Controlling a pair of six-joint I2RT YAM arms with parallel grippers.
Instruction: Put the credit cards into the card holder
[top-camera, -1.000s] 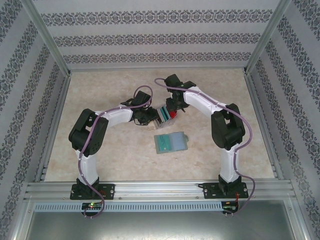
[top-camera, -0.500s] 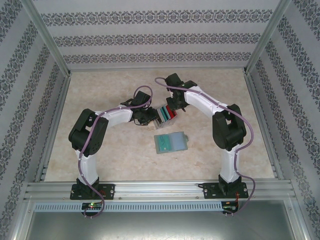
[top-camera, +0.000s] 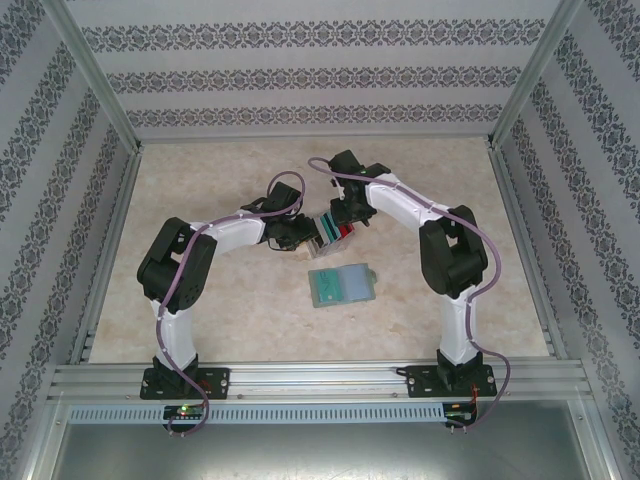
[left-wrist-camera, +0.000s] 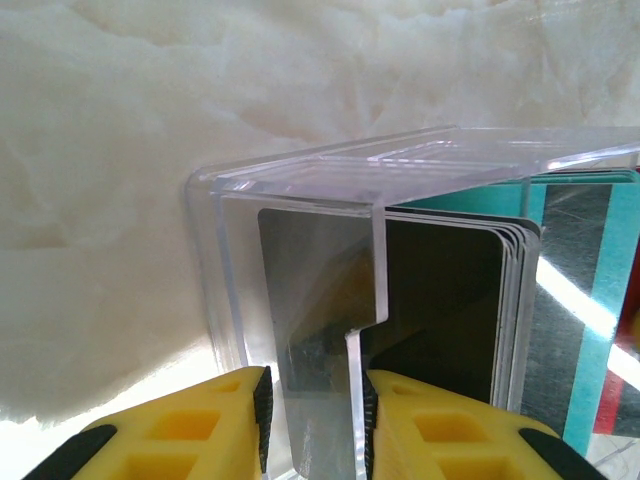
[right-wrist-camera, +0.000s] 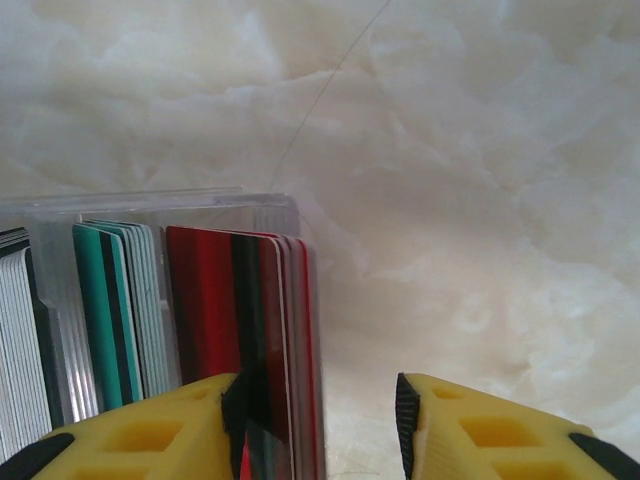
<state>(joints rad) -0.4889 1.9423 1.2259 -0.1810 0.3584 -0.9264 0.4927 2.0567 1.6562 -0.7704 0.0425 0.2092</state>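
The credit cards stand upright in a clear slotted tray: red ones, teal ones and pale grey ones. In the left wrist view there are dark grey cards and a teal one. My left gripper is shut on the tray's end wall. My right gripper is open over the red stack, its left pad against the cards and its right pad well apart. The grey-green card holder lies flat in front of the tray, with a teal card on its left half.
The pale marble tabletop is bounded by a metal frame and patterned walls. Both arms reach in over the table's middle; the left gripper and right gripper meet at the tray from either side.
The right wrist drew back slightly from the tray's red end half a second ago and has come back over it. The left arm and the card holder have not moved.
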